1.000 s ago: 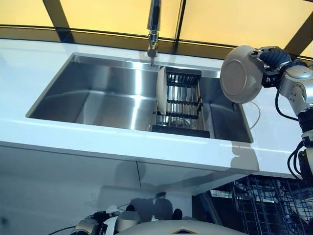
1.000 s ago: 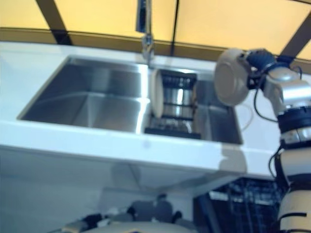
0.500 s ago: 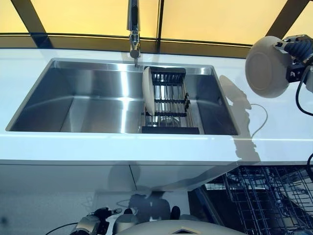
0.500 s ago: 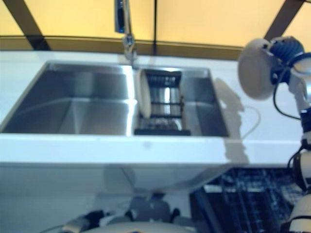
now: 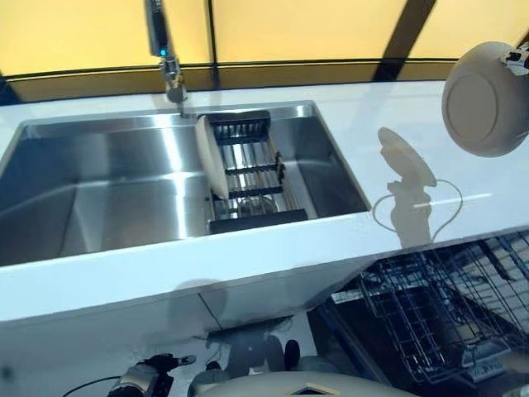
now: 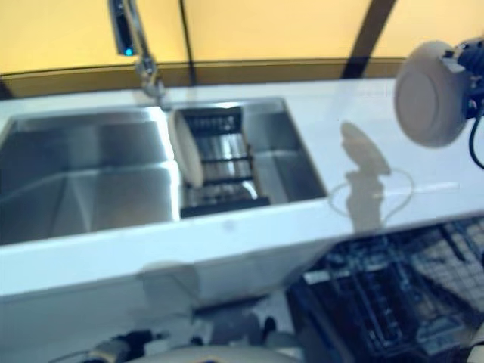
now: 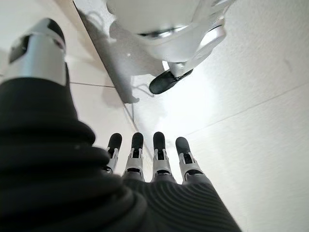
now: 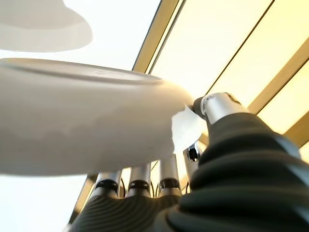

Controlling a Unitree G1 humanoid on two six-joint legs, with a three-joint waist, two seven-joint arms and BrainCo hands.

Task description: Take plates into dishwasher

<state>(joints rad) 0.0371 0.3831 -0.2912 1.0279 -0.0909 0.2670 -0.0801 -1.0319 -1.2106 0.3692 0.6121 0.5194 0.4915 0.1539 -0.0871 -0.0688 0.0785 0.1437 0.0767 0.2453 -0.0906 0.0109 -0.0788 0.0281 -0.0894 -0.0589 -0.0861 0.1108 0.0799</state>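
The left hand (image 7: 159,159) hangs idle near the floor, fingers straight and apart. One glossy round plate (image 5: 212,157) stands on edge in the dark wire rack (image 5: 252,169) inside the steel sink (image 5: 99,182). The right hand (image 8: 203,159) holds a second plate (image 5: 486,99), fingers clamped on its rim, above the smooth white table (image 5: 430,165). This looks like the carry step; next comes lowering it into the wire dishwasher basket (image 5: 446,306).

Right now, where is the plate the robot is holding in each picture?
Left eye view: the plate is at the upper right edge, above the counter.
Right eye view: upper right too.
Left wrist view: not in it.
Right wrist view: it fills the upper left, held by the right hand.
Shared landmark: the sink, left of the plate in both eye views.
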